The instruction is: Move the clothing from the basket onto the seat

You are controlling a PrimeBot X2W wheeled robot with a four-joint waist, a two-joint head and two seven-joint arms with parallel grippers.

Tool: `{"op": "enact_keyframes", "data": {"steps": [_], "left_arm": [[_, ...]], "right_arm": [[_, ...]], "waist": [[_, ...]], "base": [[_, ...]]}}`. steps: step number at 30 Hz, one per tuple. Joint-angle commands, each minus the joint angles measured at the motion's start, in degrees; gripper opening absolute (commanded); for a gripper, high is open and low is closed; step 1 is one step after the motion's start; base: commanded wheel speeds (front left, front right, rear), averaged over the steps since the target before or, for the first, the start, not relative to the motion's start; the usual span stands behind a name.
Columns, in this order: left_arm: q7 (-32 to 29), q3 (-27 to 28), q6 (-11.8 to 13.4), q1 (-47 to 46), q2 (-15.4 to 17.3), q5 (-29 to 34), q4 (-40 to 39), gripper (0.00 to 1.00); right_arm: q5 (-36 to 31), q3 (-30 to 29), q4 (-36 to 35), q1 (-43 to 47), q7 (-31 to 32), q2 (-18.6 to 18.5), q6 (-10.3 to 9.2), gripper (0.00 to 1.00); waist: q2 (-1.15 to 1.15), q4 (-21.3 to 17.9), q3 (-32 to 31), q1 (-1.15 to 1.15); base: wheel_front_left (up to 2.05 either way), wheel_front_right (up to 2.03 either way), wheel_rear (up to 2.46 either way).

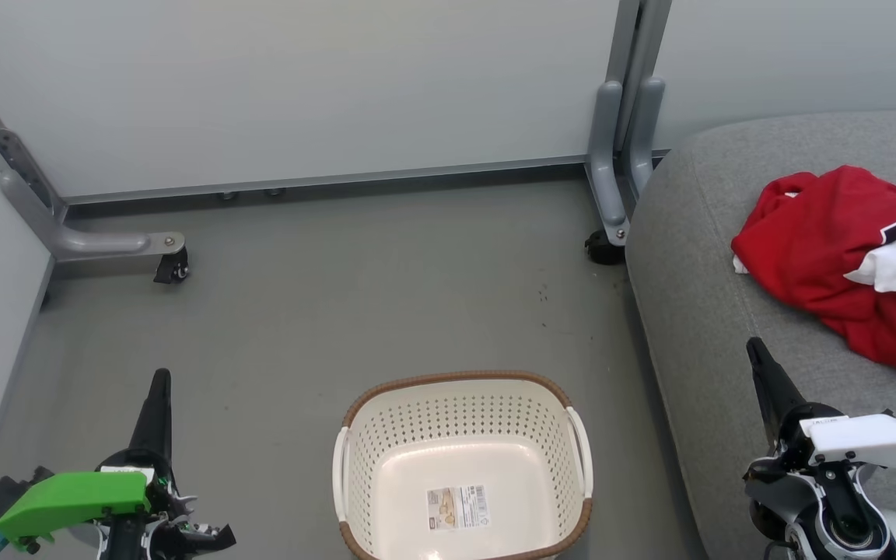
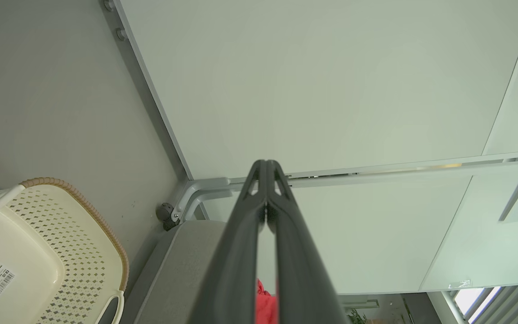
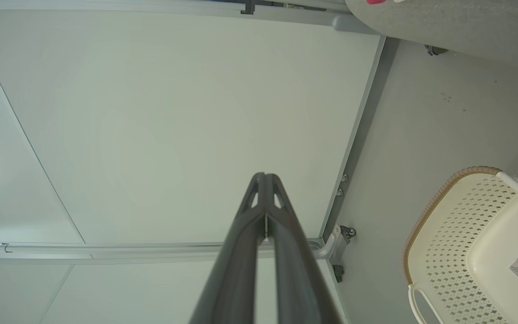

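Empty basket (image 1: 448,378), clothes (image 1: 829,249) laid inside the seat (image 1: 697,233)'s edge.
The left gripper (image 1: 160,379) and right gripper (image 1: 753,347) are closed, empty; the clothes still need to be lifted.

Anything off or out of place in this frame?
Nothing stands out. Red clothing lies crumpled on the grey seat; the basket sits upright and empty on the floor, which has a few dark specks.

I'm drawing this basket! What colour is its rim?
Brown, with a woven look; the basket's rim shows best in the head view.
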State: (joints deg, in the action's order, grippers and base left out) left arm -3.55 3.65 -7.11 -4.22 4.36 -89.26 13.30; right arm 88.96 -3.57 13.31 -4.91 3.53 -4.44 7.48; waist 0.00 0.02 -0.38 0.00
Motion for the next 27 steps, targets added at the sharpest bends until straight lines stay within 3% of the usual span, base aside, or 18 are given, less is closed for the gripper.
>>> {"op": "enact_keyframes", "data": {"steps": [1,11,27], "left_arm": [[-0.53,0.44,-0.4,-1.61,0.06,-1.47,0.19,0.0],[-1.6,1.12,-0.56,-2.54,-0.06,-5.09,0.8,0.0],[-1.88,1.4,-0.54,-2.38,-0.38,-4.45,0.77,0.0]], "right_arm": [[1.61,-0.39,0.24,-0.8,0.45,-0.1,0.02,0.0],[5.47,-1.03,0.72,-1.48,1.56,0.04,0.02,0.0],[4.79,-1.38,0.71,-1.37,1.9,0.36,0.02,0.0]], "waist": [[0.0,0.0,0.11,0.0],[0.0,-0.02,0.56,0.0],[0.0,-0.02,0.56,0.0]], "base": [[0.0,0.0,0.0],[0.0,0.0,0.0],[0.0,0.0,0.0]]}}
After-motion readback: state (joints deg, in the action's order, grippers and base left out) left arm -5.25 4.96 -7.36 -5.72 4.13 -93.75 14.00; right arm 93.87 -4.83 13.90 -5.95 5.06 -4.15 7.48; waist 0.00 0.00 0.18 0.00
